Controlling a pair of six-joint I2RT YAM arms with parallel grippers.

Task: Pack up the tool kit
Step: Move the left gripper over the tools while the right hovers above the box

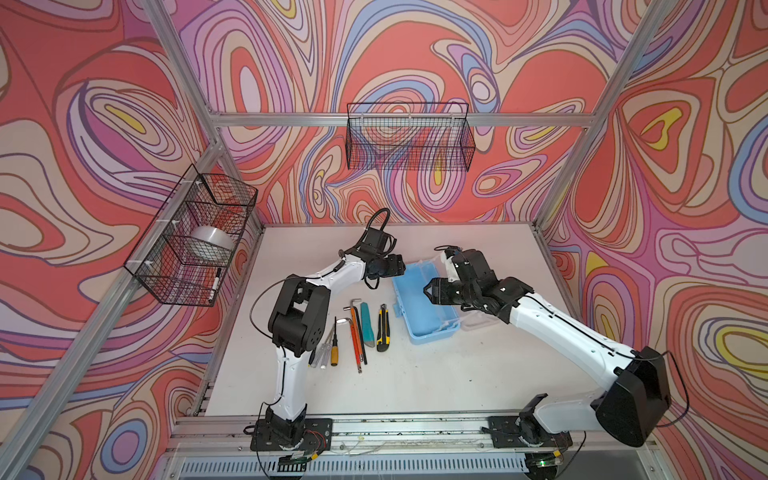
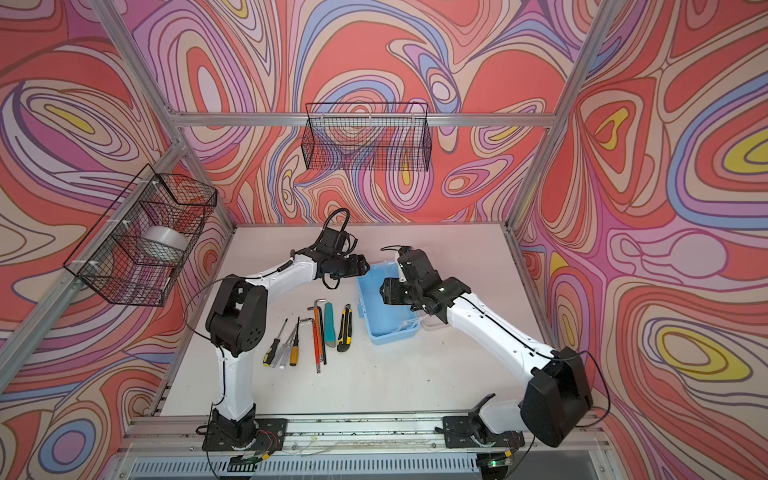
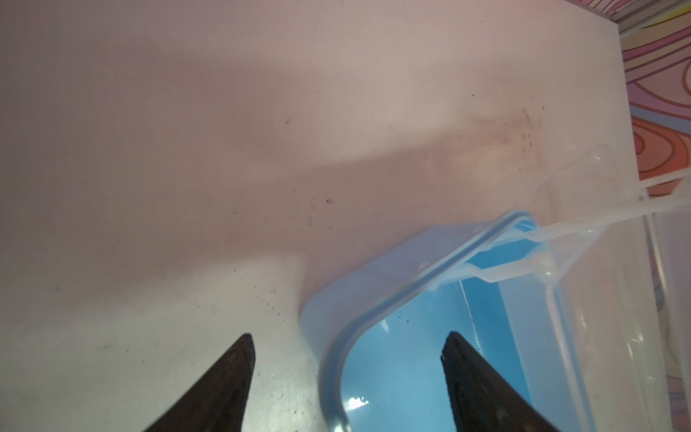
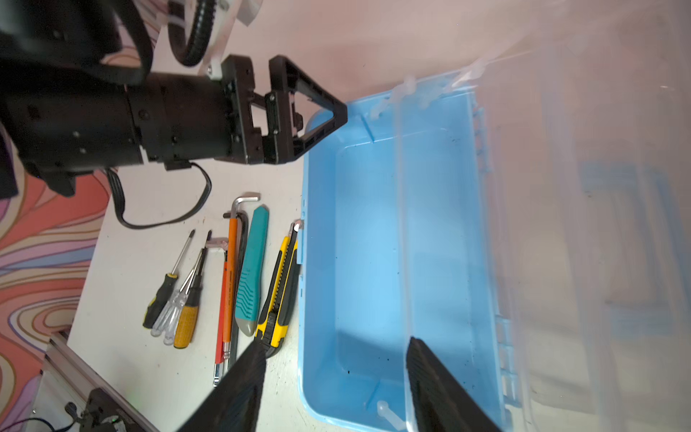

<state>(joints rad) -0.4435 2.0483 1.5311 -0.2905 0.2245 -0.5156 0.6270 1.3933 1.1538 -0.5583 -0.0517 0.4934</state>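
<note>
The tool kit's light-blue box (image 1: 419, 316) (image 2: 384, 322) stands open and empty on the white table. Its clear lid (image 4: 598, 224) is folded back on the right side. Left of the box lie screwdrivers (image 1: 328, 349) (image 4: 179, 299), hex keys (image 1: 355, 328) (image 4: 230, 284), a teal utility knife (image 4: 252, 269) and a yellow-black one (image 4: 280, 291). My left gripper (image 1: 401, 266) (image 3: 348, 334) is open, its fingers straddling the rim (image 3: 336, 336) at the box's far left corner. Over the middle of the box, my right gripper (image 1: 428, 291) (image 4: 335, 340) is open and holds nothing.
A black wire basket (image 1: 191, 241) on the left wall holds a tape roll (image 1: 210, 243) and a marker (image 1: 215, 284). Another wire basket (image 1: 409, 137) hangs on the back wall. Both arm bases sit on the front rail (image 1: 415, 428).
</note>
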